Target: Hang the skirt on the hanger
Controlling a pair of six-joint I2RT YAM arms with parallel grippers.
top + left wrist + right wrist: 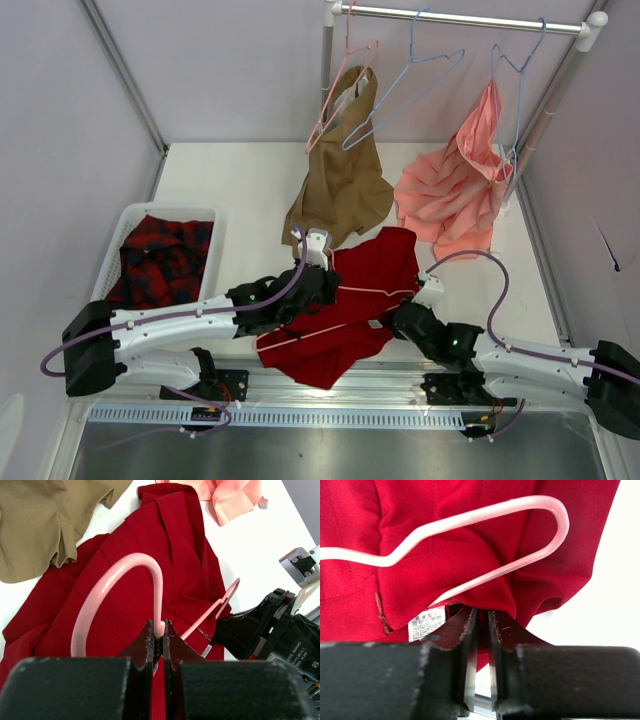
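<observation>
The deep-red skirt (365, 270) lies crumpled on the table between both arms. The pale-pink hanger (375, 290) lies across it, with its curved hook (115, 575) pointing toward the left arm. My left gripper (160, 628) is shut on the hanger at the foot of the hook, and in the top view it (328, 288) sits at the skirt's left edge. My right gripper (481, 612) is shut on a fold of the skirt (470, 565) beside its white care label, just under the hanger's rounded shoulder end (555, 515).
A white basket (170, 208) at the left holds a red-and-black plaid garment. A tan garment (345, 180) and a salmon-pink garment (455, 190) hang from the rail (460, 18), and light-blue hangers (410, 85) hang there too. Grey walls close in on both sides.
</observation>
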